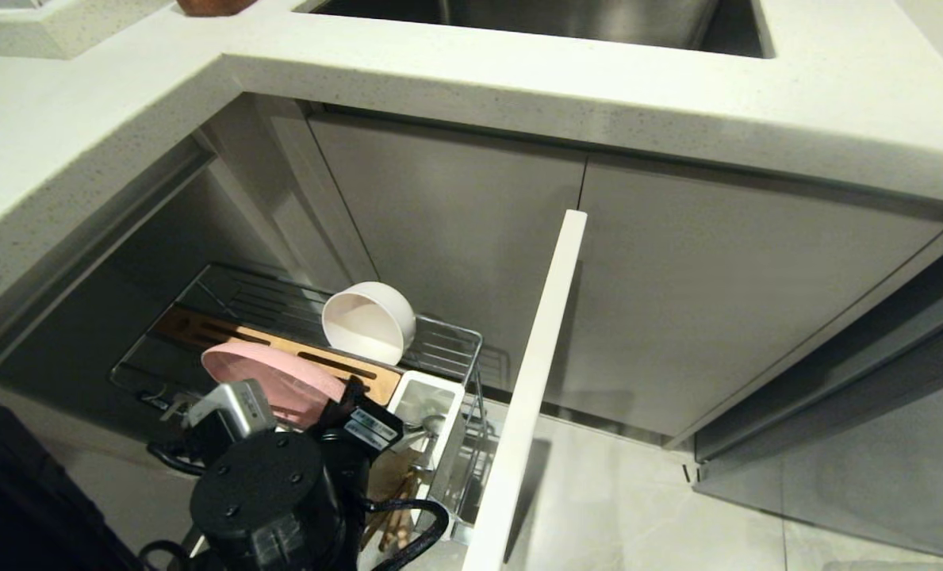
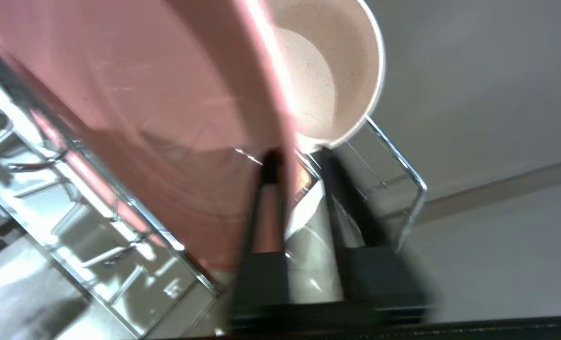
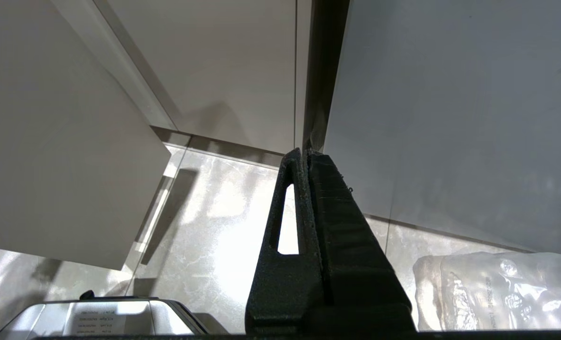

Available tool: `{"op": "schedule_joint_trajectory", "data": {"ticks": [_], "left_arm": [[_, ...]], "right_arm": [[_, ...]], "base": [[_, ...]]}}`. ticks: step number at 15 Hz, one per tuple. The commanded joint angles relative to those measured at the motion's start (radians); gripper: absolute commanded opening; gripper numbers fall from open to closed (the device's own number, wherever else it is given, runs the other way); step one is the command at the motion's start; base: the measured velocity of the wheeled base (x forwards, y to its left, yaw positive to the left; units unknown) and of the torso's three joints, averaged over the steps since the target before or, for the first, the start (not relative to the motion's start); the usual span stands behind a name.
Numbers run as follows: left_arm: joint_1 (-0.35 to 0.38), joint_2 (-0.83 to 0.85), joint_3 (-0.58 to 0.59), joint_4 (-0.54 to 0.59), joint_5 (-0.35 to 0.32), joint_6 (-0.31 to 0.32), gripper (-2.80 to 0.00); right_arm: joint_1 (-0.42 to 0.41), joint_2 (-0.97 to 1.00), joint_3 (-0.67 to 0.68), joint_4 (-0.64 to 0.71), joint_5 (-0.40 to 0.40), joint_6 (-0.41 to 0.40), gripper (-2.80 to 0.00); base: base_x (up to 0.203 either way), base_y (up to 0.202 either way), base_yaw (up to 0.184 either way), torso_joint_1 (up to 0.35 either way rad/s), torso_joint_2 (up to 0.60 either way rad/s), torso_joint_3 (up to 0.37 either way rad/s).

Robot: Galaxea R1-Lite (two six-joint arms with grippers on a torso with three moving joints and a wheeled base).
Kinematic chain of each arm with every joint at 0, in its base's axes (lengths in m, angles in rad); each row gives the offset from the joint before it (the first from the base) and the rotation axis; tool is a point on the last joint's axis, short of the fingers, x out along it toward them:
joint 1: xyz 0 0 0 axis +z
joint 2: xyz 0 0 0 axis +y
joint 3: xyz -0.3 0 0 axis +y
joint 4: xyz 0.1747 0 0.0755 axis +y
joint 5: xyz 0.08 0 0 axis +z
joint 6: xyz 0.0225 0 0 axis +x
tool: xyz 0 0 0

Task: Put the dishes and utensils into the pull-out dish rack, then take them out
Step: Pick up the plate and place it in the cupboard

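The pull-out dish rack [image 1: 447, 341] stands drawn out under the counter. A cream-white bowl [image 1: 368, 321] rests tilted on its side at the rack's back. The pink plate [image 1: 273, 377] stands on edge along the slotted wooden strip [image 1: 304, 353]. My left gripper [image 2: 299, 155] is at the plate [image 2: 143, 104]; its jaws stand slightly apart, with the plate's rim against one finger [image 2: 268, 198] and a bare gap beside it. The bowl [image 2: 322, 71] lies just beyond. Chopsticks [image 1: 396, 511] and a spoon [image 1: 431, 427] sit in the white caddy [image 1: 439, 388]. My right gripper [image 3: 307, 152] hangs shut near the floor.
The rack's pale front panel [image 1: 534, 381] juts out on the right of the basket. The counter edge [image 1: 519, 79] and steel sink [image 1: 534, 20] overhang above. A clear plastic bag [image 3: 497, 293] lies on the tiled floor [image 3: 214, 212].
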Motion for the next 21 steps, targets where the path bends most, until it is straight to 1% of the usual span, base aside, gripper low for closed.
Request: {"op": "schedule_joint_trajectory", "data": {"ticks": [1,7,12,14,19,21], "left_arm": [[0.000,0.000,0.000,-0.009,0.009,-0.002,0.00],[-0.001,-0.009,-0.011,-0.009,0.010,0.007,0.00],[-0.005,-0.050,-0.028,-0.009,0.016,0.090,0.00],[-0.006,-0.054,-0.028,-0.009,0.037,0.101,0.00],[-0.009,-0.082,-0.014,-0.007,0.050,0.130,0.00],[-0.012,-0.110,-0.011,0.032,0.058,0.130,0.00]], "right_arm": [[0.001,0.001,0.003,0.000,0.000,0.000,-2.80],[0.002,0.000,0.002,0.000,0.000,0.000,-2.80],[0.002,0.000,0.002,0.000,0.000,0.000,-2.80],[0.001,0.000,0.003,0.000,0.000,0.000,-2.80],[0.001,0.001,0.002,0.000,0.000,0.000,-2.80],[0.002,0.000,0.003,0.000,0.000,0.000,-2.80]], "base": [[0.000,0.000,0.000,0.000,0.00,0.000],[0.000,0.000,0.000,0.000,0.00,0.000],[0.000,0.000,0.000,0.000,0.00,0.000],[0.000,0.000,0.000,0.000,0.00,0.000],[0.000,0.000,0.000,0.000,0.00,0.000],[0.000,0.000,0.000,0.000,0.00,0.000]]}}
